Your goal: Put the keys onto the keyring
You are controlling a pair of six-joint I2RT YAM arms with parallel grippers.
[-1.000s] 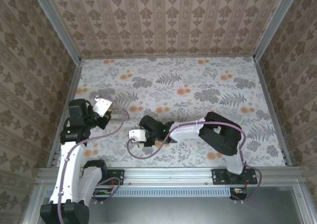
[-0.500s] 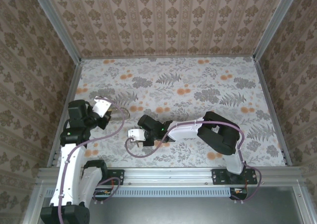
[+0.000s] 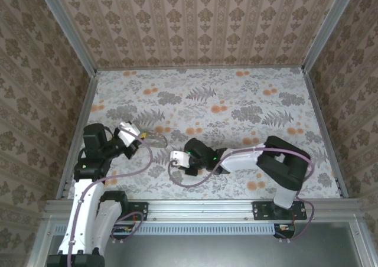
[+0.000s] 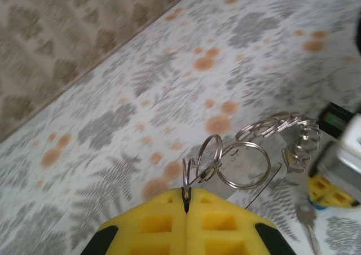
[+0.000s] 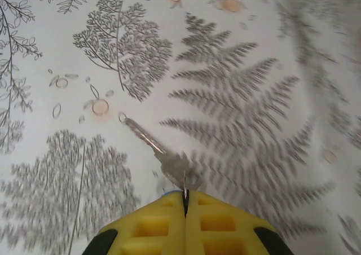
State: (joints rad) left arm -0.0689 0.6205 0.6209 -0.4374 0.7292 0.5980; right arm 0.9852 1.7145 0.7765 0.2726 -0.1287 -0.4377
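Left wrist view: the left end effector (image 4: 185, 203) has its yellow pads (image 4: 158, 228) pressed together on the edge of one thin metal ring, the near end of the keyring (image 4: 243, 165); the rest of it, a chain of linked rings and a coil, trails ahead and to the right of the tips; whether it rests on the table (image 4: 113, 69) I cannot tell. In the right wrist view the right end effector (image 5: 185, 203) is likewise pinched tight, on the head of a key (image 5: 148, 141), with a sliver of blue at the pads; the blade points ahead and to the left of the tips, close above the table. From the top external view the two sets of tips face each other, near but apart, with the keyring between them.

The likely troubles, as I judge them: the hold on the ring is a mere edge pinch, so a push from the key could twist it or pop it free; the loose chain may swing and foul the approach; the pads cover the key's head, where its hole should be, so threading may demand a regrip, and the key could drop then.
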